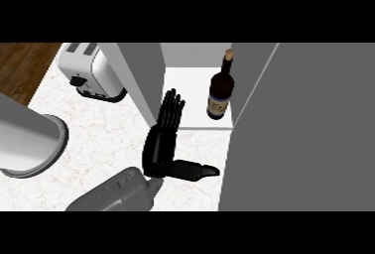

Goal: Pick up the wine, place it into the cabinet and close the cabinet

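The dark wine bottle (220, 94) stands upright on the white shelf of the cabinet (187, 89), close to its right side. The cabinet's wide grey right door (300, 129) stands open and hides everything to the right. My left hand (162, 144) is at the front of the shelf, left of the bottle and apart from it. Its fingers point up and slightly right toward the cabinet's back wall, and the thumb sticks out to the right. It holds nothing. My right hand does not show.
A white toaster (92, 72) sits at the back left of the marbled counter (95, 129). A large grey cylindrical vessel (26, 141) lies at the left edge. Wooden floor shows at the top left corner.
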Controlling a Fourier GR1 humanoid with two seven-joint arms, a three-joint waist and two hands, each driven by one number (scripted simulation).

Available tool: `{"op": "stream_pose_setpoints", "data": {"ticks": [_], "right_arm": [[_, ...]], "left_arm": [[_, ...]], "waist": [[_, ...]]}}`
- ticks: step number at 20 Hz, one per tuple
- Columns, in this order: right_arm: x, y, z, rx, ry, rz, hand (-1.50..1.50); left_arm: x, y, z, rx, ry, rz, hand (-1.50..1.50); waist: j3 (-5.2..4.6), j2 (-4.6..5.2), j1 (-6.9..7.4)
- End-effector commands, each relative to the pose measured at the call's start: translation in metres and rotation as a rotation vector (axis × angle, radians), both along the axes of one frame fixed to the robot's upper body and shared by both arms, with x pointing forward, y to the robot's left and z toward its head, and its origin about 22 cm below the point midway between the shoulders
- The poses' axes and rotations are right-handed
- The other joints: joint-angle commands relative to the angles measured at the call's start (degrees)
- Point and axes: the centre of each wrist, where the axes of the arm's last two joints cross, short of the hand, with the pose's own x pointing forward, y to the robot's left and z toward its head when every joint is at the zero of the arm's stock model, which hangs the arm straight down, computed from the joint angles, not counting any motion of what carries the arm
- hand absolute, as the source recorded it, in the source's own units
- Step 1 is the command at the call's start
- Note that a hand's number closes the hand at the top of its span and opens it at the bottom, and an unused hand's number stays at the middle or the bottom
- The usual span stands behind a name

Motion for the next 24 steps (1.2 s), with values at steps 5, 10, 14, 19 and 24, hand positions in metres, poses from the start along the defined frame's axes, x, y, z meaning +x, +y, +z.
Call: {"op": "stream_pose_setpoints", "data": {"ticks": [5, 10, 14, 19, 24], "right_arm": [[-0.013, -0.006, 0.006, -0.074, 0.03, 0.137, 1.5], [-0.014, -0.004, 0.005, -0.143, -0.037, 0.244, 1.5], [-0.021, -0.003, 0.008, -0.155, 0.004, 0.305, 1.5], [-0.04, 0.014, 0.009, -0.095, 0.034, 0.435, 1.5], [-0.051, 0.041, 0.016, -0.122, 0.053, 0.551, 1.5]], "left_arm": [[-0.03, 0.048, 0.015, 0.008, -0.027, -0.083, -1.5], [-0.074, 0.073, 0.024, -0.008, -0.033, -0.15, 1.5], [-0.083, 0.121, 0.034, 0.003, -0.06, -0.138, 1.5], [-0.096, 0.142, 0.029, -0.015, -0.025, -0.115, 1.5], [-0.104, 0.178, 0.058, 0.0, -0.054, -0.088, -1.5]], "waist": [[-0.01, 0.01, -0.09], [0.0, -0.06, 0.38], [-0.04, -0.03, 0.46], [-0.07, -0.01, 0.08], [-0.09, -0.16, 0.59]]}}
